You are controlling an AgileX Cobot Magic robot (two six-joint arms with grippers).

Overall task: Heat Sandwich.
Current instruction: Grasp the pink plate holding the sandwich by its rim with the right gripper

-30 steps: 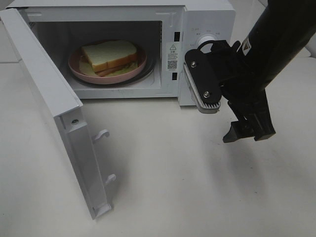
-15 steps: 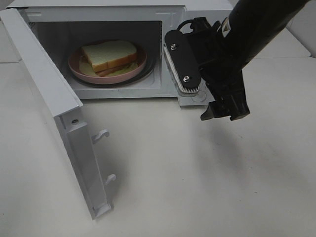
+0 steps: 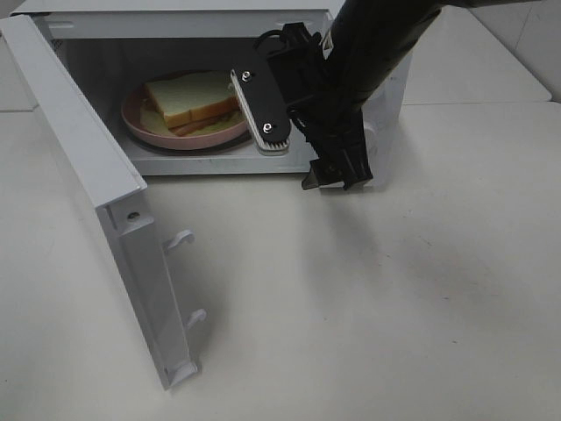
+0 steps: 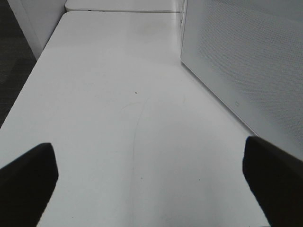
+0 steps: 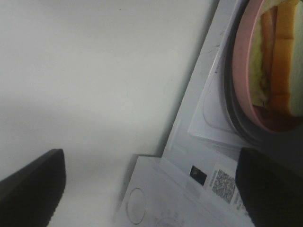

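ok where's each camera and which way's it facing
exterior high: above, looking down at the open microwave; right fingers show
left wrist: left arm, along the table beside a perforated white panel; left fingers show
right wrist: right arm, facing the microwave's opening; right fingers show
shared: exterior high and right wrist both show the sandwich on its pink plate

Matte black all over. For the right arm (image 3: 377, 35), a thick rounded tube ending in a blocky wrist, with a thin black cable (image 3: 267, 39) looped beside it. On the right gripper (image 3: 294, 164), one long flat finger plate (image 3: 260, 105) with rounded ends, two bright silver screws (image 3: 246, 76) and a pale ribbed pad (image 3: 274, 146) along its edge; the other finger shorter, wedge-shaped. Of the left gripper (image 4: 151, 184), only two dark, blurred fingertips (image 4: 27, 184) with rounded corners.
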